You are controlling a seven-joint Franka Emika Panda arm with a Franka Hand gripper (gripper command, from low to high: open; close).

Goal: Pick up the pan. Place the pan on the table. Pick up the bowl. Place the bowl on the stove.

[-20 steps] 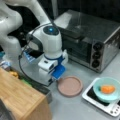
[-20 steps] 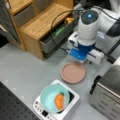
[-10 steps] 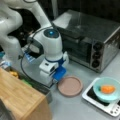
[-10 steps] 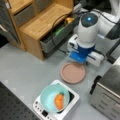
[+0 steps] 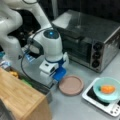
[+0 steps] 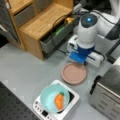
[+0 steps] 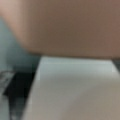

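A: status on the pan?
B: pan (image 5: pixel 71 85) sits flat on the grey tabletop (image 6: pixel 27 72), between the wooden shelf unit (image 6: pixel 37 22) and the toaster oven (image 5: pixel 92 42). Also in the other front view (image 6: pixel 74 73)

A: bowl?
B: teal bowl (image 5: pixel 107 89) is on the stove (image 5: pixel 110 106), orange item (image 6: pixel 59 101) inside. Both front views agree, bowl (image 6: pixel 53 96) covers most of the black top of the stove (image 6: pixel 71 102)

A: where's the gripper?
B: gripper (image 5: pixel 57 75) is low at the tabletop, right at the pan's edge on a front view's left. In a front view the gripper (image 6: pixel 81 58) is at the pan's upper rim, blue part just beside it. Arm's white body hangs over it

A: jaws?
B: can't tell, arm body hides them in both front views. Wrist view is filled by pink surface, pan (image 7: pixel 65 25) up close, with a pale slab below it. Most likely it's touching the pan, not just beside it
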